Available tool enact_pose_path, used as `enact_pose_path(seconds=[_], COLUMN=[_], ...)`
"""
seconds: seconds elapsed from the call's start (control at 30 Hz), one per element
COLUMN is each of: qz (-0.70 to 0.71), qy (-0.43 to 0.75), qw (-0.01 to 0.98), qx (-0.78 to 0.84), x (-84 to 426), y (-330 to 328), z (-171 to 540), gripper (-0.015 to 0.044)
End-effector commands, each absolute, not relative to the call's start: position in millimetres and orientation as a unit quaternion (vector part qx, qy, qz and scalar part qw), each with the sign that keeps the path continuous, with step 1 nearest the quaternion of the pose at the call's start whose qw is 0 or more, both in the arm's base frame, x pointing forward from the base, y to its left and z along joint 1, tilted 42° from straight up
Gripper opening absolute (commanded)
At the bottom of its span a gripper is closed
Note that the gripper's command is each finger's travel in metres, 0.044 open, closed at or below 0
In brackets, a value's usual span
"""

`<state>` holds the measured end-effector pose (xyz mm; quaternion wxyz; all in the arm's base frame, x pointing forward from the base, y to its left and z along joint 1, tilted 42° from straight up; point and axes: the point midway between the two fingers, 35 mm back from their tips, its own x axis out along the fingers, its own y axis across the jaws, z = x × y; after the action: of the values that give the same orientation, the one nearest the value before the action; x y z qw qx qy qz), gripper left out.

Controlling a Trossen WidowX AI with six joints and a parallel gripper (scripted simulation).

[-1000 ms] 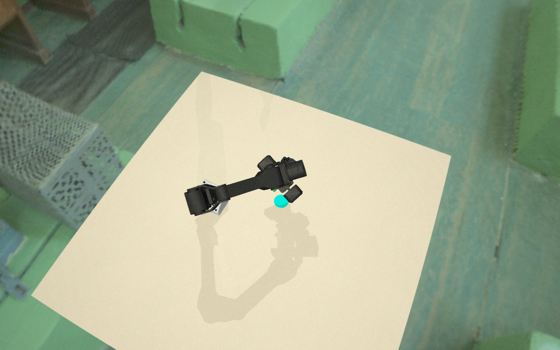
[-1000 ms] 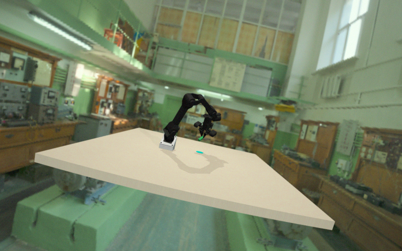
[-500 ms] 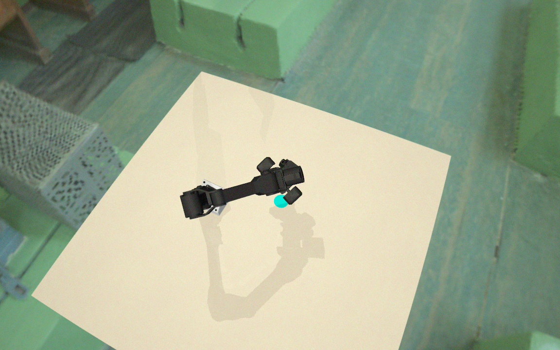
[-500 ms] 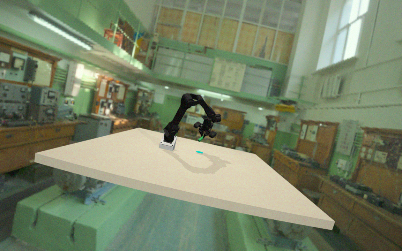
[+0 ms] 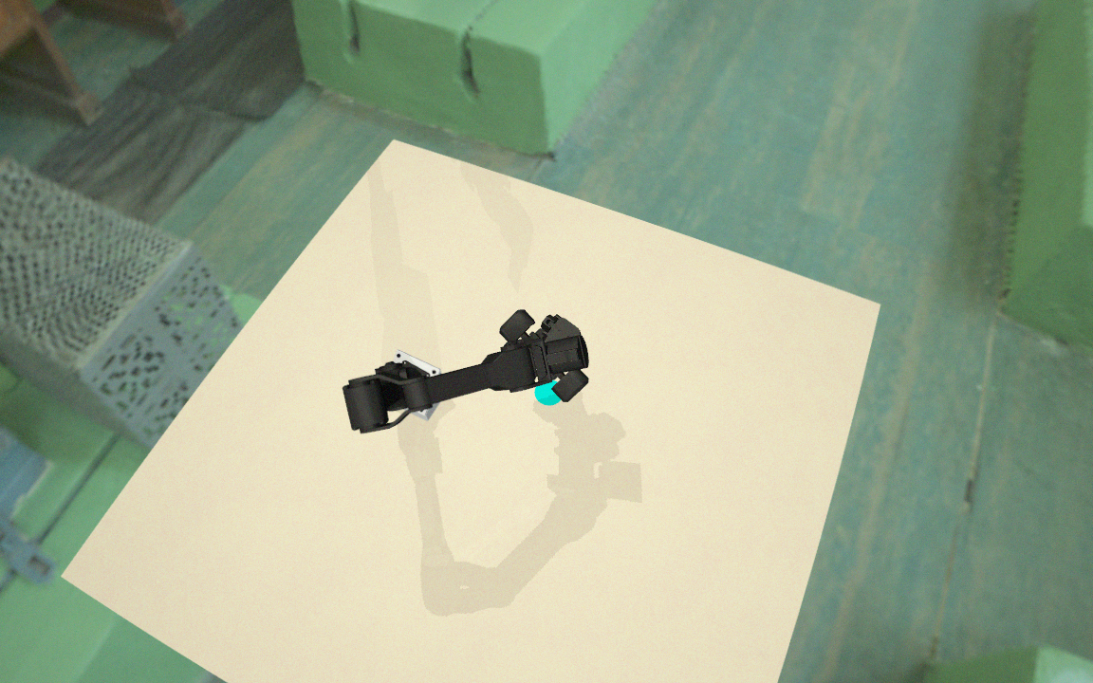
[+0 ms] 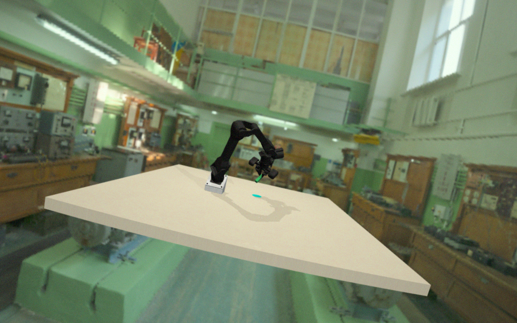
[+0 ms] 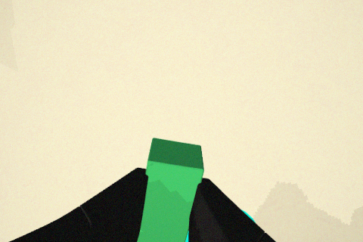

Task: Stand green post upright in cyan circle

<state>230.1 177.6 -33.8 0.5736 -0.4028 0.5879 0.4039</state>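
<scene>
End effector (image 5: 544,360) (image 6: 261,175) (image 7: 171,184) gripping green post (image 6: 258,178) (image 7: 170,197), above pale tabletop (image 5: 703,424) (image 6: 220,224) (image 7: 181,64), green-walled workshop around.

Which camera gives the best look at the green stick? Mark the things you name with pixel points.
The wrist view: the green stick (image 6: 258,178) (image 7: 170,193) fills its lower middle, large and sharp. The exterior view shows only a small tilted piece; the top view shows none.
</scene>
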Motion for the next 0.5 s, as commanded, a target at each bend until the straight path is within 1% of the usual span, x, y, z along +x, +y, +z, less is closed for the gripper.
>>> enact_pose_path(seconds=[0.0,0.47], qz=[0.414,0.441], qy=[0.580,0.547], qw=[0.580,0.605], qx=[-0.395,-0.374], x=[228.9,229.8], y=[176.6,175.5], z=[-34.3,-33.1], gripper=[0.0023,0.0023])
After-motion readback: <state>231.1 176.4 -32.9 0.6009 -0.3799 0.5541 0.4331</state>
